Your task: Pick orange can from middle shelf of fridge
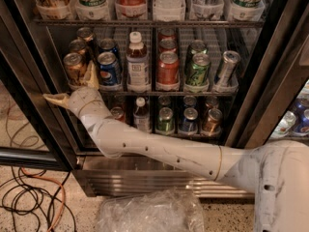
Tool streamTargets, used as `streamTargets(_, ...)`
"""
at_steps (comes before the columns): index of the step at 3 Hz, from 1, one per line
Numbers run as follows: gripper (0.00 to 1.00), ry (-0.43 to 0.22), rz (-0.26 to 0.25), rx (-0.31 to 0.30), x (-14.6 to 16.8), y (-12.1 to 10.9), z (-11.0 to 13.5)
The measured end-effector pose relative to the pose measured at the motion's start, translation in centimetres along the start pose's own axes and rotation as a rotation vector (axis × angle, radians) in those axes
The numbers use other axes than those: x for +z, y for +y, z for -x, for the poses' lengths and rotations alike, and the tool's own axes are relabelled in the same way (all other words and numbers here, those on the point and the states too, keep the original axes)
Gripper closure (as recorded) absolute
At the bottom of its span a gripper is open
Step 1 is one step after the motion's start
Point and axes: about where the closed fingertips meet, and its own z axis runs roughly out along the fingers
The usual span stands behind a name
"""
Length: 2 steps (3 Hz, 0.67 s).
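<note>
orange can [75,67]: upright at front of far-left lane on middle shelf [154,93] of fridge [251,95]; two more like it in the lane behind.
gripper [68,81]: at the orange can's base, low & just in front of it.
fingers [91,75]: spread wide, nothing pinched. One stands upright just R of orange can, in the gap btwn it & Pepsi can [108,69]; can't tell if it touches the orange can. Other lies flat, pointing L, below orange can, under the shelf edge.
arm [159,151]: white, runs down & R from orange can, across the lower rack.
bottle [137,62]: white cap, two lanes R of orange can.
red can [168,69]: three lanes R of orange can.
green can [198,69]: four lanes R.
silver can [227,66]: far R of orange can, leaning.
plastic bag [149,216]: on floor, well below & R of orange can.
cables [29,197]: on floor, below-L of orange can.
</note>
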Motion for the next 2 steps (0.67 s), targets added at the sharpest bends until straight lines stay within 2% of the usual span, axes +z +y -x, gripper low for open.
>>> streamTargets(1,0.00,0.000,0.000,0.000,0.00,0.00,-0.03)
streamTargets(2,0.18,0.000,0.000,0.000,0.00,0.01,-0.03)
